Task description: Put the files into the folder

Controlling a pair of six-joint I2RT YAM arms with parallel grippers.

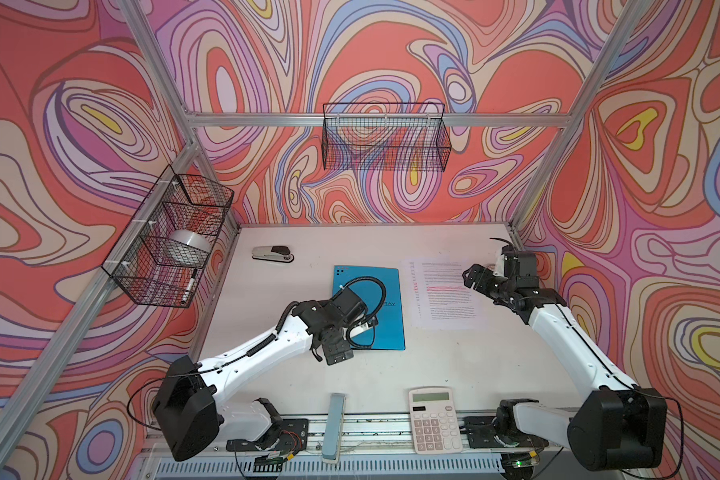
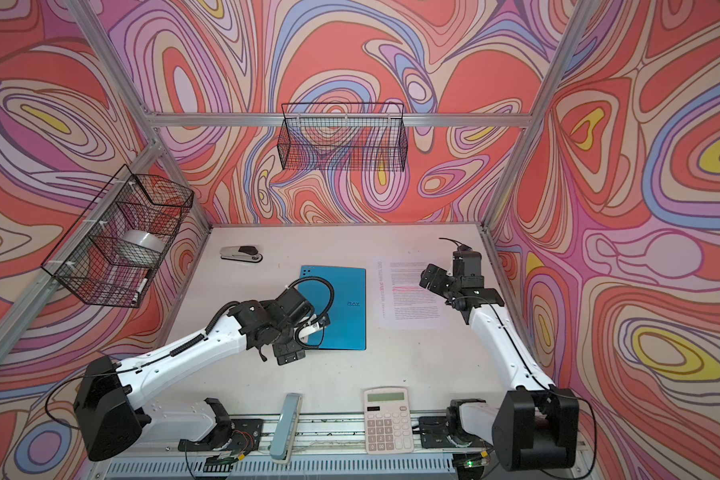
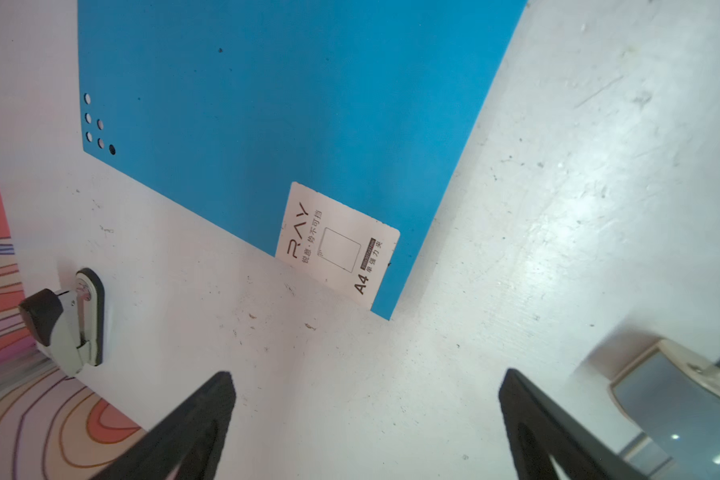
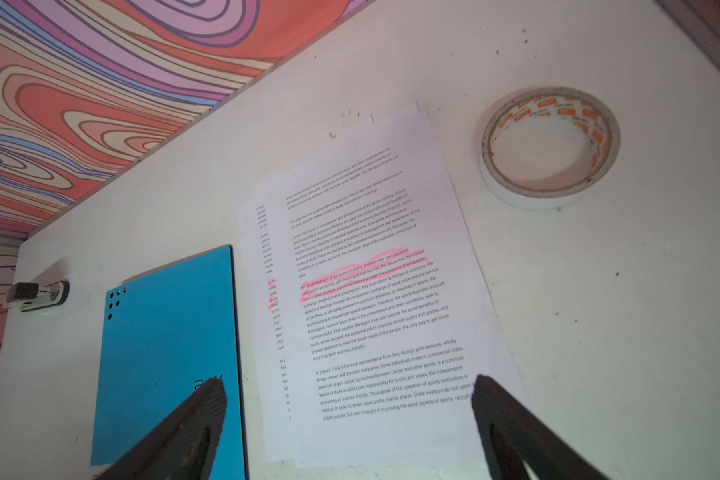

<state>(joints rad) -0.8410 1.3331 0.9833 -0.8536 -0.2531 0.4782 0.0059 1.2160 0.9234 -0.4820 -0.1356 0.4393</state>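
1. In both top views, the folder (image 1: pixel 389 291) lies flat and shut, blue cover up, in the middle of the tabletop (image 1: pixel 454 365). The files (image 1: pixel 445 291) lie just to its right, not yet inside. The left claw (image 1: pixel 337 355) hangs off the folder's near-left corner, and the right claw (image 1: pixel 472 277) hovers over the right edge of the files. It looks like one arm has been given to each item. A stapler (image 1: pixel 273 254) sits at the far left and a calculator (image 1: pixel 433 419) at the near edge, both well out of the way.

2. In the left wrist view, the left claw's fingers (image 3: pixel 208 399) are spread wide with only bare tabletop between them, so it holds nothing. The folder's corner with the white sticker (image 3: pixel 337 241) lies just ahead. My guess is that the claw is placed there to catch the cover, which has to open before any sheet can go in.

3. In the right wrist view, the right claw is also wide open and empty, and its fingers (image 4: pixel 499 411) are spread across the files from above. The sheets are slightly fanned and lie flat, so pinching one edge may be fiddly. A tape roll (image 4: pixel 549 145) lies to the right of the files, apart from them.
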